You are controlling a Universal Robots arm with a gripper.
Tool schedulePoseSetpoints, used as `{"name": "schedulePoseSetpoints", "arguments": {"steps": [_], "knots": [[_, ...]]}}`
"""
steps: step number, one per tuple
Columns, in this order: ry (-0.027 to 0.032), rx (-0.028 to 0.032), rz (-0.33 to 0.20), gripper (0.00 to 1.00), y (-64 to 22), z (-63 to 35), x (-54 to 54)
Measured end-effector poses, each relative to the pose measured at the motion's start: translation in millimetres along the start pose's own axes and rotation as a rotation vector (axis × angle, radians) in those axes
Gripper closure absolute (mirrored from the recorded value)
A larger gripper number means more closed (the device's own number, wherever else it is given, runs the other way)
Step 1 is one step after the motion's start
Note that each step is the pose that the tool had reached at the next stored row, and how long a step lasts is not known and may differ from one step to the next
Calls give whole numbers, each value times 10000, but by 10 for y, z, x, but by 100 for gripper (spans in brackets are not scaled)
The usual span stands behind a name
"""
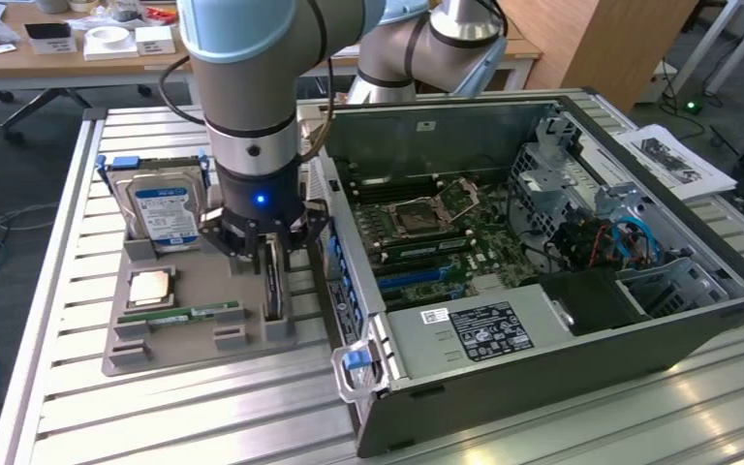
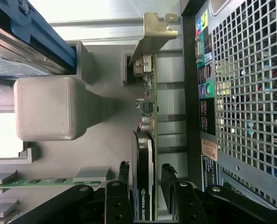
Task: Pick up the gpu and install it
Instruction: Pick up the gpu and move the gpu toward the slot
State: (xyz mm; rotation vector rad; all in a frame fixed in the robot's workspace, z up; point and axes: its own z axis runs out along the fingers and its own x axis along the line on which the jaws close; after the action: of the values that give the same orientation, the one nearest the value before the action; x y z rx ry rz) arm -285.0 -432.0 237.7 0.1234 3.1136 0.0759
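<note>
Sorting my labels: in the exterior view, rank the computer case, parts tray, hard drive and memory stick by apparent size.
Largest to smallest:
black open metal computer case
grey plastic parts tray
silver hard drive with blue-white label
narrow green memory stick

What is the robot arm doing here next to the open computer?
The arm's gripper hangs over the gpu, which stands on edge in the grey holder tray beside the open computer case. Its fingers are open, one on each side of the card, not closed on it. The gpu is not yet lifted or installed.
</note>
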Motion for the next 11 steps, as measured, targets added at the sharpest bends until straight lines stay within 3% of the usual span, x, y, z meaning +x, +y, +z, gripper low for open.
{"name": "schedulePoseSetpoints", "arguments": {"steps": [5, 11], "knots": [[-1, 0, 15, 58, 58, 31, 6], [-2, 1, 39, 58, 59, 48, 21]]}}
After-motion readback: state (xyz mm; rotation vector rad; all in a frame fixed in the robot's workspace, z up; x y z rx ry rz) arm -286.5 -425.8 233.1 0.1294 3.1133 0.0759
